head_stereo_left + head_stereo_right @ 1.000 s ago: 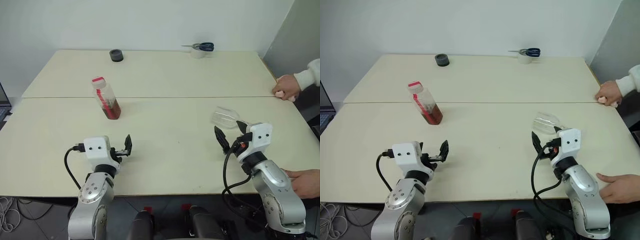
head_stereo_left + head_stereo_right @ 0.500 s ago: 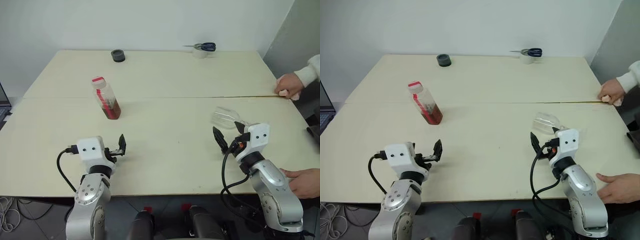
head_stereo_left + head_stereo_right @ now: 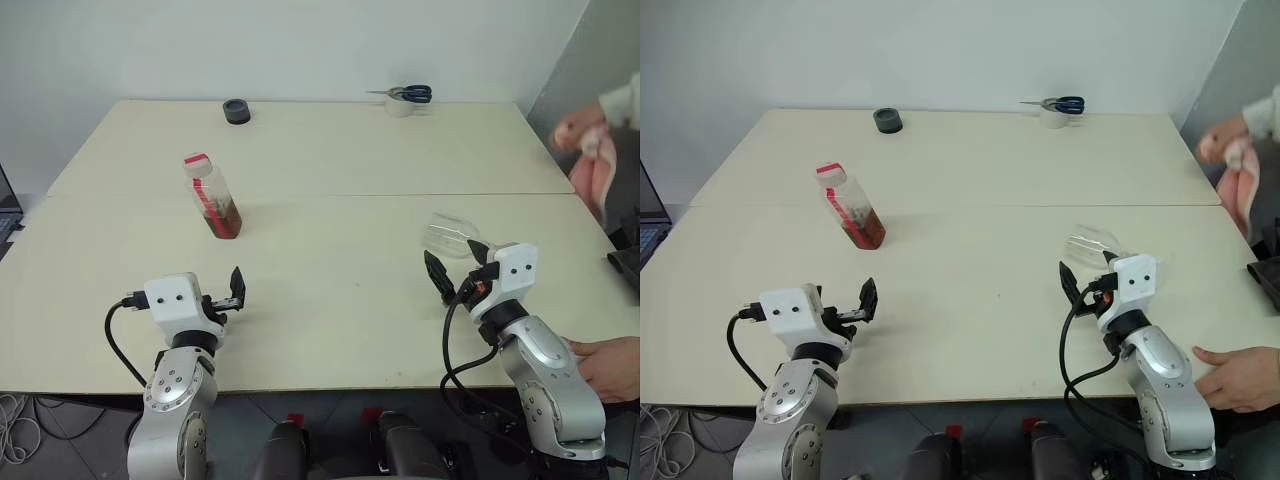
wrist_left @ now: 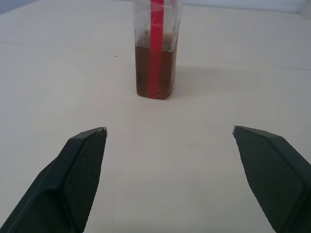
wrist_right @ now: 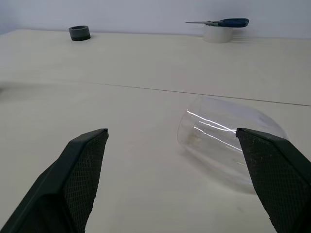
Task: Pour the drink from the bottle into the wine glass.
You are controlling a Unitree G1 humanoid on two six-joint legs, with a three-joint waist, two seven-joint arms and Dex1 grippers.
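One red-striped bottle (image 4: 156,48), no legible writing.

The bottle (image 3: 211,196) stands left on the table (image 3: 340,270), the wine glass (image 3: 450,236) lying right.
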